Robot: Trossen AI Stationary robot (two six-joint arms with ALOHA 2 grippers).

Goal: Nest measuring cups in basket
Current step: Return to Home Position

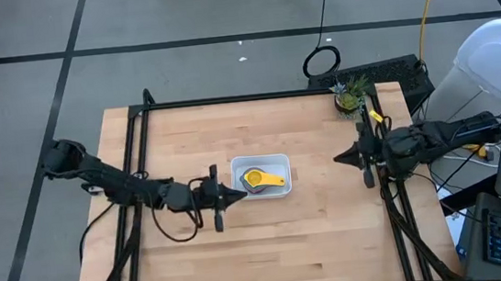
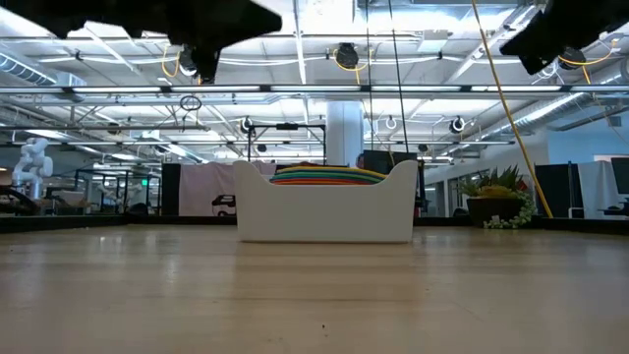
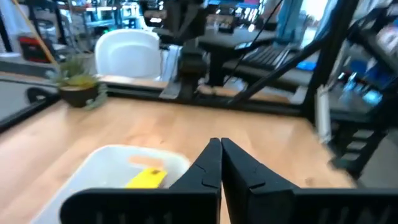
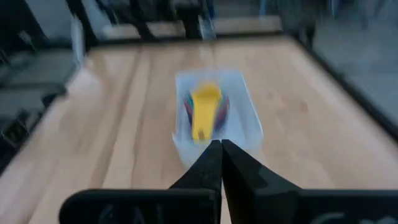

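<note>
Measuring cups (image 1: 256, 179) sat nested in one stack inside the basket (image 1: 275, 160), which stood near the middle of the counter (image 1: 244, 261). The yellow cup was on top, its handle lying toward the right arm's side. In the low view, several coloured rims showed in layers just above the basket wall.

The left pincer (image 1: 240, 194) hung above the counter with its tip at the basket's edge on the left arm's side. Its two fingers were pressed together and carried nothing. The right pincer (image 1: 337, 159) was also closed and empty, raised well apart from the basket and pointing toward it. A small potted plant (image 1: 350, 97) stood at the far corner near the right arm.
</note>
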